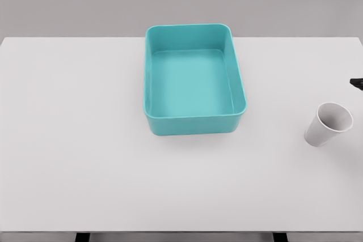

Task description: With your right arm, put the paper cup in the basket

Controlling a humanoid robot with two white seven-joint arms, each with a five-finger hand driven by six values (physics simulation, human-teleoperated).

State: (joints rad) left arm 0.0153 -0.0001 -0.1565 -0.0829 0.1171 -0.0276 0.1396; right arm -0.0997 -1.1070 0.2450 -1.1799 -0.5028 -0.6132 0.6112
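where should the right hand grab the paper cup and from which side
Probably around the side wall of the paper cup, at mid-height, coming from the right. It stands at the table's right edge, open mouth up, and its plain tapered wall is bare, with the basket well to its left. No hand is clearly visible.

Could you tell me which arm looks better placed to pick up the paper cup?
Right, probably. The paper cup stands near the table's right edge, well right of the teal basket. Neither hand is clearly in view.
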